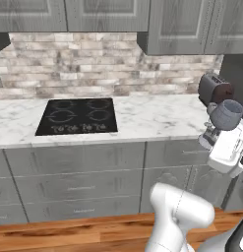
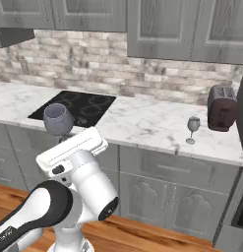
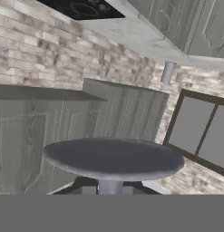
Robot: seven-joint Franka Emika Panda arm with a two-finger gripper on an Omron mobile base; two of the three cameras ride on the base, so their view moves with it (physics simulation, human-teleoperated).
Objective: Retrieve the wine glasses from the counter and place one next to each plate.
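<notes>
Nearest you: one wine glass [image 2: 58,118], upright, stem clamped in the fingers [image 1: 210,134], lifted off the tabletop [image 2: 142,123]. Second glass [image 2: 193,130] stands beside the toaster [image 2: 222,107], to your right.

White grey-veined marble bench [image 2: 142,123] runs along the brick wall over grey cabinets. Black cooktop [image 1: 77,116] sits flush in it, left of middle in the left base view. Dark toaster [image 2: 222,107] stands at the far right end, back against the wall. One small stemmed wine glass [image 2: 193,130] stands upright on the bench, just left of the toaster and nearer the front edge, apart from it. Marble between cooktop and glass is bare.
</notes>
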